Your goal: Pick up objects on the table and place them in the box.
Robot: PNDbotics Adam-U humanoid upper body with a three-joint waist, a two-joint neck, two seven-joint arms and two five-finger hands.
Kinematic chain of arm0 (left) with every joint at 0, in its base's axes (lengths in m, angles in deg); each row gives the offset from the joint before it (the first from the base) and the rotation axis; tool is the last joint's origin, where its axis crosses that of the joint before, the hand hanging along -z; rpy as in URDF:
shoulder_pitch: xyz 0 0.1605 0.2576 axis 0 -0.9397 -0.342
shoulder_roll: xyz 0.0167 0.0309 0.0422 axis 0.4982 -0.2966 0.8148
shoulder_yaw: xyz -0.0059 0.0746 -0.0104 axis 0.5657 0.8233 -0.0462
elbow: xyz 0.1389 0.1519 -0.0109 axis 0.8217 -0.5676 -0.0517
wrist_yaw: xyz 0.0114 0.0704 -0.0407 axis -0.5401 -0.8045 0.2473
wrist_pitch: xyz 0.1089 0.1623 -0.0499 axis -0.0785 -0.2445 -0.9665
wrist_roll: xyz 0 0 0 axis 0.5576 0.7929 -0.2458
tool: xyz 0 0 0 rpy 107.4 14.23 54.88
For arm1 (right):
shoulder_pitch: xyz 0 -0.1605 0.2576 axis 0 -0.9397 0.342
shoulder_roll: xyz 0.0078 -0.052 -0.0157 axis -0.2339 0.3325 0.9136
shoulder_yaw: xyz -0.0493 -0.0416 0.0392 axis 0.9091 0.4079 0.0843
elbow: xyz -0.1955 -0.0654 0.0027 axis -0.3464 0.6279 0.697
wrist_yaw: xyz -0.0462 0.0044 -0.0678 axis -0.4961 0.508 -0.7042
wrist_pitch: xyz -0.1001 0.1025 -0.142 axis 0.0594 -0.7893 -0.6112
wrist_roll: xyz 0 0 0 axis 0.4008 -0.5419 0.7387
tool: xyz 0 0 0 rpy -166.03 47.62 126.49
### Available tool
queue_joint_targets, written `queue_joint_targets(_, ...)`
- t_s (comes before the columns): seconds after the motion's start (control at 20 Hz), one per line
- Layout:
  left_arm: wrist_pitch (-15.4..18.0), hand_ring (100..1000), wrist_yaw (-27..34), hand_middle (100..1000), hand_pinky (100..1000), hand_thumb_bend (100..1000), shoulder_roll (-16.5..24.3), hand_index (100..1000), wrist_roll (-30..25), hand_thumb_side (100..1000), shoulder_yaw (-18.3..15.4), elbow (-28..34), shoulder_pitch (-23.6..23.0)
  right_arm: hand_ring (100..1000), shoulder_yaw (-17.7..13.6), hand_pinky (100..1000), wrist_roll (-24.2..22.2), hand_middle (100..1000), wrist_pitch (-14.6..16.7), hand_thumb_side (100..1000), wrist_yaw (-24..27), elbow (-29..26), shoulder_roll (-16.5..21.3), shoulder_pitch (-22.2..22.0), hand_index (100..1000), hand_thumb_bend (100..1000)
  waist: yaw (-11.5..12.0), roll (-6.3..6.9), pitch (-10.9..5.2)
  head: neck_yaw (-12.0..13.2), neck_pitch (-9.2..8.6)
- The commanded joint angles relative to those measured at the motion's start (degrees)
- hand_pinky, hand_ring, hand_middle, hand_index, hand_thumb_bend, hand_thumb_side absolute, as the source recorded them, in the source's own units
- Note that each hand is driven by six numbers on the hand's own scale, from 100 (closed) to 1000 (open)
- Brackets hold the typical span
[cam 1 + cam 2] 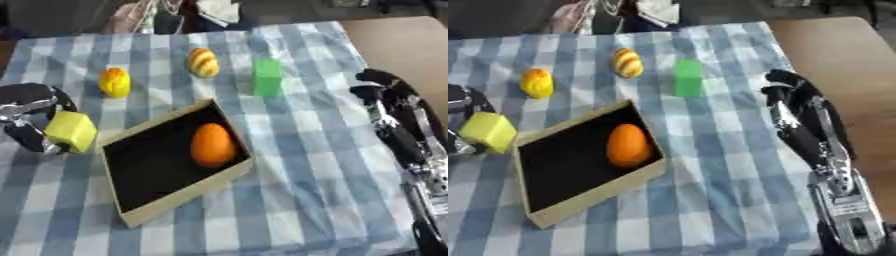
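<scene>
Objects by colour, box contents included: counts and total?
Orange: 1, the orange egg shape inside the box.
Yellow: 2, the yellow block in the left hand, plus a yellow-orange item.
Yellow-striped: 1, the striped item.
Green: 1, the green block.
Total: 5.

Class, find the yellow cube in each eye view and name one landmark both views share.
Left eye view: yellow cube at middle left, in the left hand, just left of the box.
Right eye view: at the left edge, beside the box.
Shared landmark: the orange egg shape inside the box.
</scene>
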Motion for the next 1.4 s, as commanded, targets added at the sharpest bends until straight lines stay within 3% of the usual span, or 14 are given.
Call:
queue_joint_targets(0.05,-0.30,502,1.80,511,700,343,2.69,653,2.05,162,-1.28,3.58,0.23,746,-0.16,843,-0.12,778,0.05,531,0.21,-0.57,0.35,0.43,832,100,0.01,-0.45,-1.32,0.11,0.25)
queue_joint_targets(0.4,-0.69,528,8.59,515,708,341,7.79,657,1.28,165,-1.97,20.30,-2.19,746,-0.28,843,-0.02,779,0.02,533,0.12,-0.60,0.41,0.45,833,100,-0.13,-0.18,-1.32,-0.31,0.25)
queue_joint_targets(0.8,1.90,556,14.23,542,720,356,10.04,677,-7.06,195,4.77,35.97,-2.19,746,-1.72,843,1.59,778,-0.17,526,-0.84,-0.80,0.40,0.61,835,100,-0.81,-0.02,-1.50,-0.17,0.25)
queue_joint_targets(1.05,2.92,571,13.74,559,723,367,8.04,690,-10.73,200,7.99,36.80,-0.39,746,-1.93,843,2.01,778,-0.22,526,-1.21,-0.81,0.24,0.60,835,100,-1.35,-0.13,-1.62,-0.05,0.25)
queue_joint_targets(1.4,4.85,602,10.75,598,731,389,5.70,725,-10.73,208,10.37,33.79,0.03,747,-1.79,844,1.81,778,-0.19,527,-1.26,-0.78,0.15,0.58,834,100,-1.66,0.03,-1.58,-0.14,0.25)
